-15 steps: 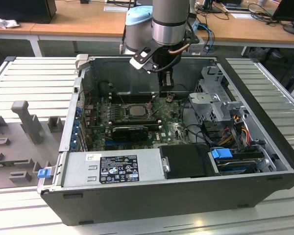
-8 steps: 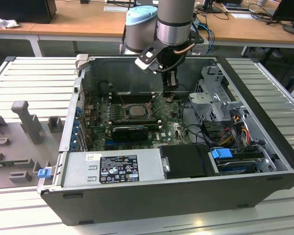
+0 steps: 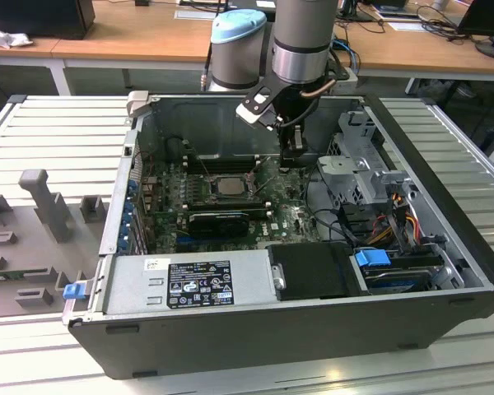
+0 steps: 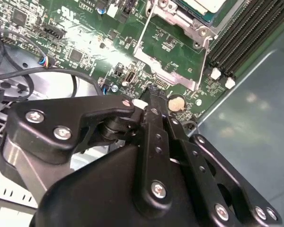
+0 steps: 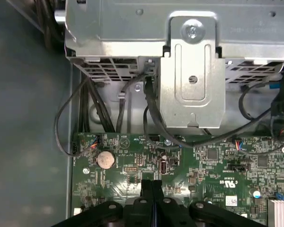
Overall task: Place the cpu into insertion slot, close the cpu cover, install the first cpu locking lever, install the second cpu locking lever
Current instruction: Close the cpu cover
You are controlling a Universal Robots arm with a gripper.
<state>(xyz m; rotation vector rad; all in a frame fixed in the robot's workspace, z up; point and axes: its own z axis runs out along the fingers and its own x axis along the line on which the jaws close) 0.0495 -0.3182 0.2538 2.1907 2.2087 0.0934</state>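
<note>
The cpu [image 3: 228, 185] lies pale and silver in the insertion slot [image 3: 211, 188] on the green board inside the open case. In the second wrist view the cpu [image 4: 203, 4] sits in the metal-rimmed insertion slot [image 4: 199, 29]. The cpu cover [image 4: 141, 47], a thin metal frame, is swung open off the slot's edge, and green board shows through its window. My gripper [image 3: 293, 158] hangs over the board to the exterior view's right of the slot. The gripper [image 4: 149, 93] [image 5: 151, 187] is shut, its fingers pressed together on nothing, just above the board by a coin battery [image 4: 176, 103].
Long black memory slots [image 4: 241, 28] run beside the socket. A metal drive cage [image 5: 189, 71] with black cables [image 5: 151, 113] stands close by the gripper. A black graphics card [image 3: 218, 220] and the power supply [image 3: 189, 284] lie toward the case front.
</note>
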